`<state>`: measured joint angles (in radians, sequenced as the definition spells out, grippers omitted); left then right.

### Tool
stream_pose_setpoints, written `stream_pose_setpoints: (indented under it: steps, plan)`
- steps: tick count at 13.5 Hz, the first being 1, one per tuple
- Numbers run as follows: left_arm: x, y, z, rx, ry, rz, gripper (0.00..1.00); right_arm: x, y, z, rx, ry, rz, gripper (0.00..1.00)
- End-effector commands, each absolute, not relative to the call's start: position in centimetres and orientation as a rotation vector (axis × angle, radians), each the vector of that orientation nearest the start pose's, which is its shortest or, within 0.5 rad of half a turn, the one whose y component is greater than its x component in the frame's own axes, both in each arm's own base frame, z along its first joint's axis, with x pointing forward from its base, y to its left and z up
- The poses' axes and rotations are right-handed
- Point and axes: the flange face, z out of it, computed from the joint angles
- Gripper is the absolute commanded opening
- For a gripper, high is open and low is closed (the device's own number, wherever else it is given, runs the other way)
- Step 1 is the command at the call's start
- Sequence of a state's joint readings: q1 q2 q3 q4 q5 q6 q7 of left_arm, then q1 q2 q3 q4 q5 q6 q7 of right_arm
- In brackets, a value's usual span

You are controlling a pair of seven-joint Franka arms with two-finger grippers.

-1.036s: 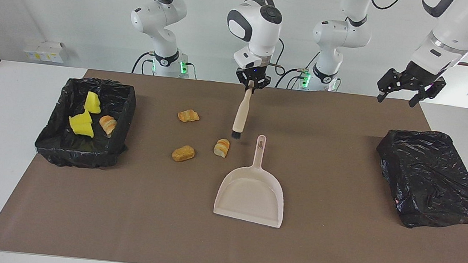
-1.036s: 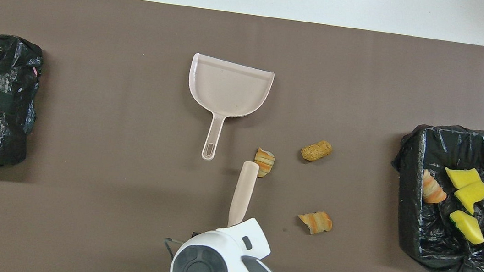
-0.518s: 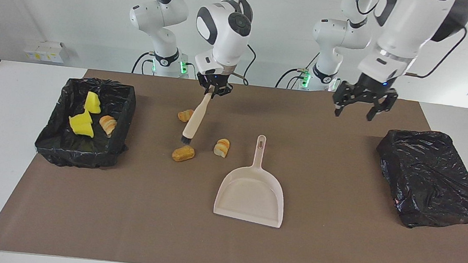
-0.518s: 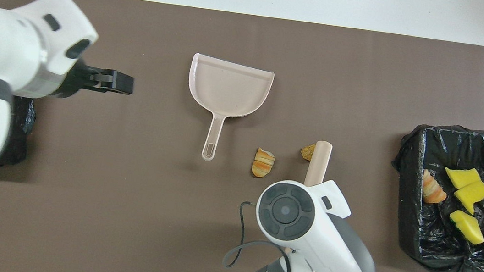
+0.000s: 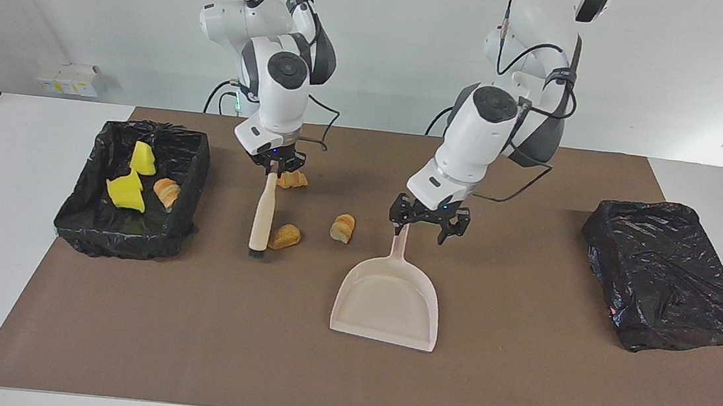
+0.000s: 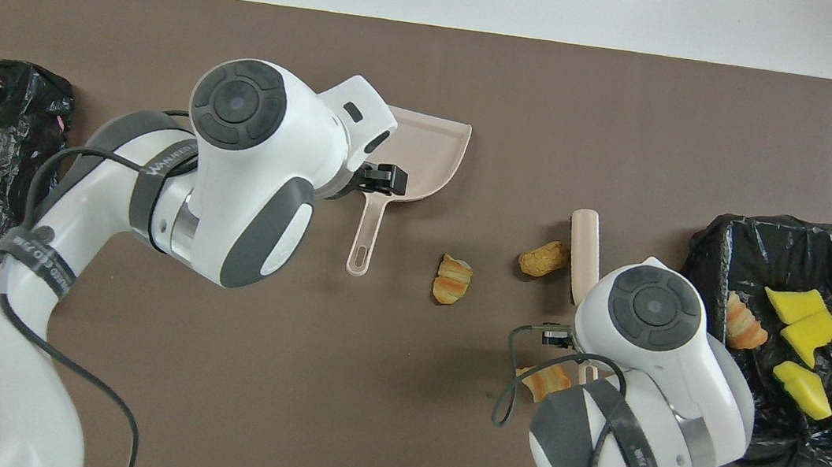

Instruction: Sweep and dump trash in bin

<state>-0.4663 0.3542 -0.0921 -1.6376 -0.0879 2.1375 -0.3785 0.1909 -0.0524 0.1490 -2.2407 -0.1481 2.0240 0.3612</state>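
Claws: right claw (image 5: pixel 276 167) clamped on brush (image 5: pixel 262 215) handle, bristles down beside a bread lump (image 5: pixel 284 237), left-centre of facing frame. Left claw (image 5: pixel 427 226) spread wide over dustpan (image 5: pixel 388 298) handle, centre frame. Three lumps loose on table (image 5: pixel 516 390); four pieces in open bin (image 5: pixel 78 219), left of frame.

Seven small pieces of trash show: three yellow sponge-like wedges (image 5: pixel 130 175) and four tan-orange bread-like lumps (image 5: pixel 343 228). All three wedges and one lump lie in the open black-lined bin (image 5: pixel 78 219) at the left of the facing frame; the other three lumps lie on the brown mat. There are two black plastic-lined bins, the second one (image 5: pixel 666 275) at the right of that frame, one beige plastic dustpan (image 5: pixel 388 302), one beige-handled brush (image 5: pixel 263 210), and two white robot arms.
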Motion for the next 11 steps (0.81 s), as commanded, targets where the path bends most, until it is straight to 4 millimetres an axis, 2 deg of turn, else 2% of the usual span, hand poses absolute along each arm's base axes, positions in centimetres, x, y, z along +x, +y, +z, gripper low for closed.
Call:
stream_pose_setpoints:
  steps: [1, 2, 3, 4, 8, 9, 11]
  plan:
    - [54.9, -36.5, 39.8, -3.255, 0.385, -0.046, 1.00, 47.0, 13.7, 37.4, -3.269, -0.389, 0.197, 0.00]
    - [54.0, -36.7, 38.2, -3.240, 0.414, -0.011, 1.00, 47.0, 13.1, 37.2, -3.242, -0.524, 0.218, 0.00]
    - [53.4, -37.1, 37.5, -3.232, 0.432, 0.006, 1.00, 47.1, 12.2, 37.1, -3.198, -0.637, 0.238, 0.00]
    - [53.1, -37.3, 36.3, -3.224, 0.436, 0.034, 1.00, 47.1, 11.9, 37.0, -3.157, -0.694, 0.251, 0.00]
    - [52.8, -37.7, 36.2, -3.211, 0.462, 0.030, 1.00, 46.5, 13.6, 36.9, -3.099, -0.756, 0.254, 0.00]
    - [53.0, -37.6, 36.4, -3.210, 0.462, 0.026, 0.88, 46.5, 14.0, 37.1, -3.096, -0.773, 0.249, 0.00]
    - [52.8, -37.5, 36.2, -3.203, 0.460, 0.048, 0.25, 46.7, 14.2, 37.3, -3.090, -0.789, 0.252, 0.00]
